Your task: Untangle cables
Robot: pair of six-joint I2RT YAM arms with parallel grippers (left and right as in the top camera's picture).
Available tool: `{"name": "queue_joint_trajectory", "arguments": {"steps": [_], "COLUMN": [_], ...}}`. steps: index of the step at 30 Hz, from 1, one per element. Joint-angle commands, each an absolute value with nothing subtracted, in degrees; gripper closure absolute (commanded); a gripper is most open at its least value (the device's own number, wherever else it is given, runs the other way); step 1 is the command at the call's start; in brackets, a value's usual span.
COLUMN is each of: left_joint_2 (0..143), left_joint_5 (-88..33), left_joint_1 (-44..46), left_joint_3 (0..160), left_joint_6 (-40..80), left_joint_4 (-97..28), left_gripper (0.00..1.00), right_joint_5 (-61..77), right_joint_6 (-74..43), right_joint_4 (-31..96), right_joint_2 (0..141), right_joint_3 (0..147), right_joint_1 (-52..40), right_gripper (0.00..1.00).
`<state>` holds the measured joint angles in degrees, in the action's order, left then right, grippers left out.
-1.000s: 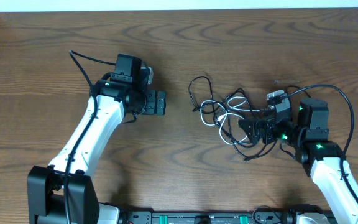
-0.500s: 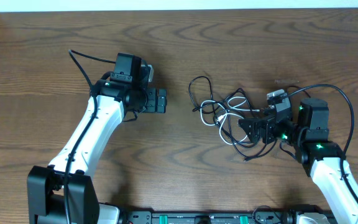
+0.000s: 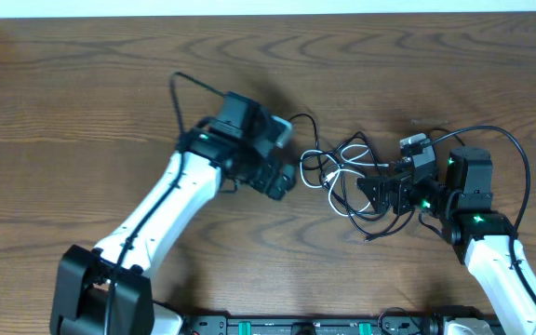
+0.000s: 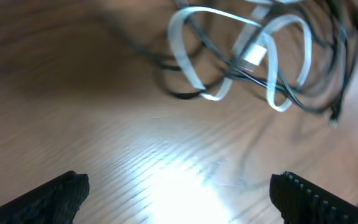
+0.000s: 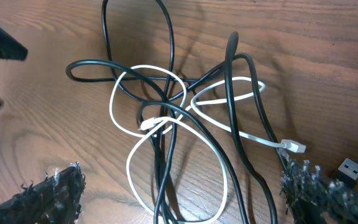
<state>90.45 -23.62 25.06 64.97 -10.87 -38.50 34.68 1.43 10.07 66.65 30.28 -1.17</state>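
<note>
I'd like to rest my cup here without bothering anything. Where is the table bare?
Bare wood: along the table's far edge, left of the left arm, and in front between it and the right arm. Crowded: the cables, hemmed by the left hand and right hand.

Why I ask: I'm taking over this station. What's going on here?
Two robot arms are at a tangle of cables on a wooden table: several black cables knotted with one white cable. The left gripper sits open at the tangle's left edge, holding nothing. The right gripper is open over the tangle's right side, with cables lying between its fingers. Nothing is separated yet.
</note>
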Motion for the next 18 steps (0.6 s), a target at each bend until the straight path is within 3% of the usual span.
{"name": "queue_joint_trajectory", "arguments": {"steps": [1, 5, 12, 18], "left_joint_2": [91.0, 91.0, 94.4, 99.7], "left_joint_5": [-18.8, -15.8, -15.9, -20.0], "left_joint_1": [28.6, 31.2, 32.0, 32.0], "left_joint_3": [64.0, 64.0, 64.0, 64.0], "left_joint_6": [-21.5, -29.3, -29.6, -29.6], "left_joint_4": [-38.2, -36.3, -25.7, -24.6], "left_gripper": [0.02, 0.02, 0.02, 0.02], "right_joint_5": [34.7, 34.7, 34.6, 34.6], "right_joint_6": [0.6, 0.6, 0.7, 0.7], "right_joint_4": [10.0, 10.0, 10.1, 10.1], "right_joint_2": [66.8, 66.8, 66.8, 66.8], "right_joint_3": [30.5, 30.5, 30.5, 30.5], "right_joint_1": [-0.8, -0.8, -0.8, -0.8], "right_gripper": [0.01, 0.01, 0.01, 0.01]}}
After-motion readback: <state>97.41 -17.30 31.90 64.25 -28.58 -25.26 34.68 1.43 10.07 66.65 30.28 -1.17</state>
